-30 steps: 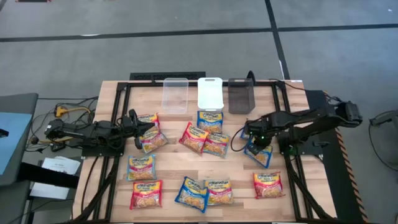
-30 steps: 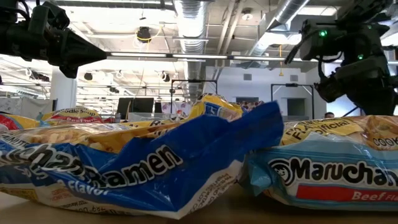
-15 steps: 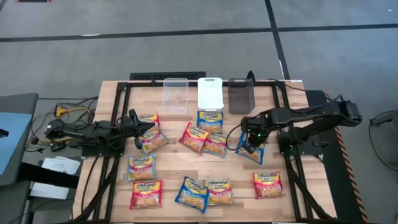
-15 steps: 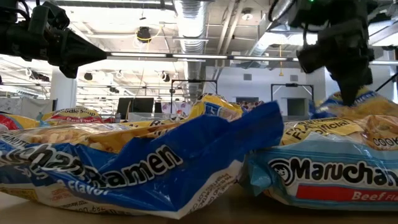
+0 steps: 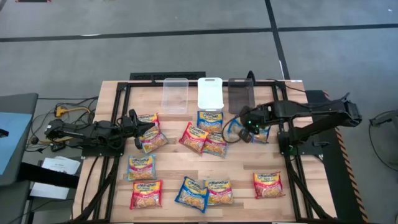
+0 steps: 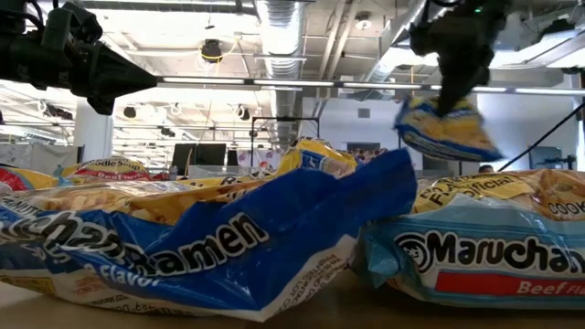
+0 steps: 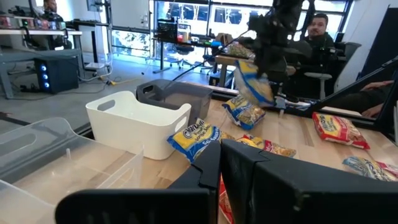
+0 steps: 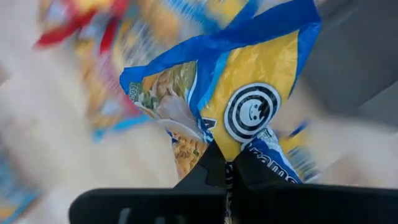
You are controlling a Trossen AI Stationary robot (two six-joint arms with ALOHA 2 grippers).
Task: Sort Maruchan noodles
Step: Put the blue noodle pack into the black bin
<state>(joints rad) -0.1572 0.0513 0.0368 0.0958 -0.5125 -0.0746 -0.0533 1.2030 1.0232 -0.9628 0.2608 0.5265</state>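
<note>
Several blue, red and orange-yellow Maruchan packets [image 5: 194, 137] lie flat across the wooden table. My right gripper [image 5: 249, 123] hangs over the table's far right part, just in front of the dark bin [image 5: 241, 94], shut on a blue-and-yellow packet [image 5: 237, 132]. That packet also shows in the low view [image 6: 448, 130] and in the left wrist view [image 7: 254, 81]. My left gripper [image 5: 143, 128] waits shut at the table's left side, above the packets there, touching nothing. My right gripper [image 8: 225, 171] pinches the blue packet between its two fingers at one end [image 8: 235, 144], near the round logo. The fingers come from above, pointing down. The packet hangs tilted below them [image 6: 450, 96], lifted clear of the table and the other packets.
Three bins stand in a row at the far edge: clear [image 5: 175, 93], white [image 5: 210, 92] and dark. A blue packet [image 5: 210, 119] lies before the white bin; a red one [image 5: 268, 185] lies at the near right. People sit beyond the table [image 7: 318, 28].
My right gripper dropped onto the blue packet lying at the table's right side and took hold of it. It then rose and moved toward the far edge and a little left, toward the dark bin. The packet left the table and now hangs clear below the fingers.
</note>
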